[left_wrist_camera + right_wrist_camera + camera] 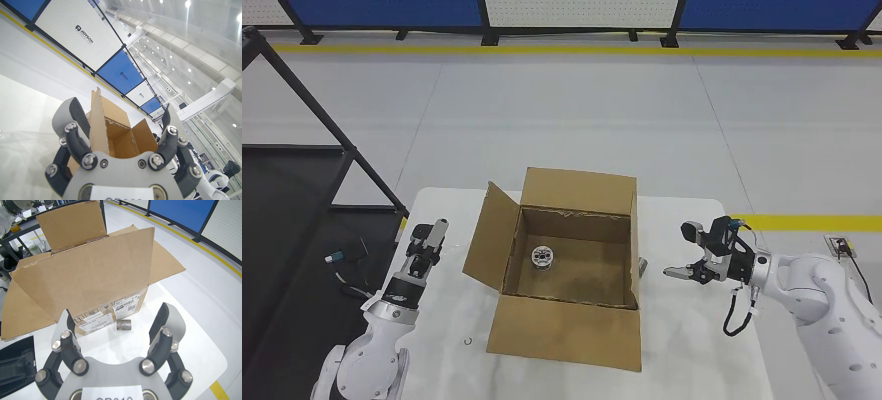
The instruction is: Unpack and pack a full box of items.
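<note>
**Top view: box open, one part inside, one beside it**

Top view shows the cardboard box (567, 270) in the middle of the white bench (692, 345). Its flaps are turned up or out, so the inside lies open from above. On the box floor, toward the left wall, lies one small round part (541, 258). Nothing else can be made out inside.

A short metal cylinder (123, 324) rests on the bench just beside the box's right wall, below the raised right flap. It was probably set there as an unpacked piece. A tiny ring (469, 342) lies on the bench near the box's front left corner.

The left gripper (432, 232) hangs to the left of the box, apart from the left flap and pointed up past it. Its fingers (78, 113) are spread and empty. The right gripper (116, 310) sits to the right, near the cylinder and aimed at it. Its fingers (160, 317) are likewise apart with nothing between them.

Both grippers are outside the walls, which leaves the opening free. By the look of it, unpacking is nearly finished, with the round part left to lift out. The upright flaps may hamper a reach from the side.
</note>
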`<control>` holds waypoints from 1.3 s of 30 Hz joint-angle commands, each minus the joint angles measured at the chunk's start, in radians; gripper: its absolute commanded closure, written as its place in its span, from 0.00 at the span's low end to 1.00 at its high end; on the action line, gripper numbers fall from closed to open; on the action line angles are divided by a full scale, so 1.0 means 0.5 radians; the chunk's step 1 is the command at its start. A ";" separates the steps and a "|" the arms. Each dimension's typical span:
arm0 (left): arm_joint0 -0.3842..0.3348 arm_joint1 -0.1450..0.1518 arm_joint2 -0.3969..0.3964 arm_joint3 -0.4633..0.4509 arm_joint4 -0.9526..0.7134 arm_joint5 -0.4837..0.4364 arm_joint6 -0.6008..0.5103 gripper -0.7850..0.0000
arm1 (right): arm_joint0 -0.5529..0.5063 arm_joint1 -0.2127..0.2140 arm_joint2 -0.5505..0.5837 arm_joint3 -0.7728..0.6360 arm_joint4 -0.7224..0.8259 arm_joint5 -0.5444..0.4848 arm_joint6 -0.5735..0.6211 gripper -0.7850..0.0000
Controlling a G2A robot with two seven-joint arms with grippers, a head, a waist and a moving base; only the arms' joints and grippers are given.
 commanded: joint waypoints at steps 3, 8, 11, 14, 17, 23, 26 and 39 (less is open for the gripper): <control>0.000 0.000 0.000 0.000 0.000 0.000 0.000 0.00 | 0.000 0.000 -0.002 0.001 0.000 0.000 0.000 0.00; 0.000 0.000 0.000 0.000 0.000 0.000 0.000 0.00 | 0.000 0.000 -0.002 0.001 0.000 0.000 0.000 0.00; 0.000 0.000 0.000 0.000 0.000 0.000 0.000 0.00 | 0.000 0.000 -0.002 0.001 0.000 0.000 0.000 0.00; 0.000 0.000 0.000 0.000 0.000 0.000 0.000 0.00 | 0.000 0.000 -0.002 0.001 0.000 0.000 0.000 0.00; 0.000 0.000 0.000 0.000 0.000 0.000 0.000 0.00 | -0.002 0.000 -0.003 -0.012 -0.009 0.004 0.001 0.00; 0.000 0.000 0.000 0.000 0.000 0.000 0.000 0.00 | 0.056 0.056 -0.066 -0.306 -0.150 0.000 0.167 0.00; 0.000 0.000 0.000 0.000 0.000 0.000 0.000 0.00 | 0.151 0.102 -0.203 -0.348 -0.104 0.000 0.301 0.00; 0.000 0.000 0.000 0.000 0.000 0.000 0.000 0.00 | 0.859 0.272 -1.282 0.125 -0.010 0.000 0.289 0.00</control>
